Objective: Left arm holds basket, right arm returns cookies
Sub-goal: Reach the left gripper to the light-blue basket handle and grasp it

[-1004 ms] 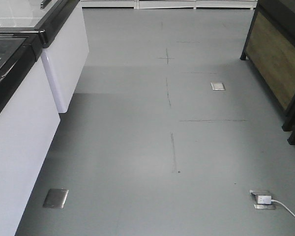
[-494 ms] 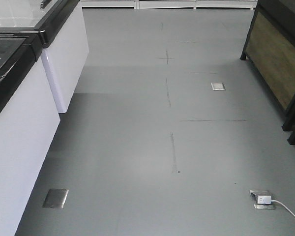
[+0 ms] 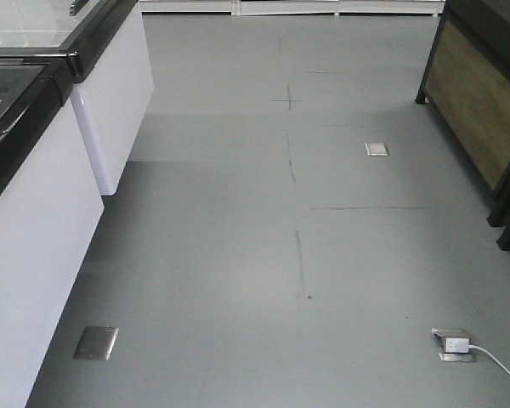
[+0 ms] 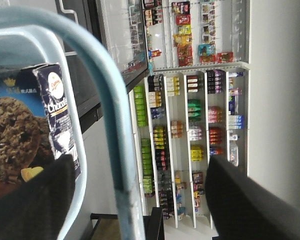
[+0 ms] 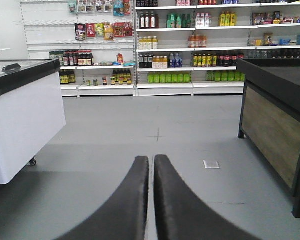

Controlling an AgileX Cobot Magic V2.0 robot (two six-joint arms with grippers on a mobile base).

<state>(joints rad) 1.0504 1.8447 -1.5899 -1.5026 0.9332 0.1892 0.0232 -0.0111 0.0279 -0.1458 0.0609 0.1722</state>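
Note:
In the left wrist view the light blue basket handle (image 4: 112, 115) runs down between the two black fingers of my left gripper (image 4: 140, 165). The jaws stand wide apart, and the handle is much thinner than the gap. Behind the basket rim (image 4: 76, 150) the cookies (image 4: 56, 112) stand upright, a dark navy box with a chocolate cookie picture. My right gripper (image 5: 151, 159) hangs over the grey floor, shut with nothing between its fingers. The front view shows neither gripper, basket nor cookies.
White freezer cabinets (image 3: 34, 221) with black tops line the left. A dark wooden-panelled shelf unit (image 3: 480, 110) stands on the right. Metal floor sockets (image 3: 96, 342) sit in the floor, one with a white plug (image 3: 456, 344) and cable. Stocked shelves (image 5: 190, 50) fill the far wall.

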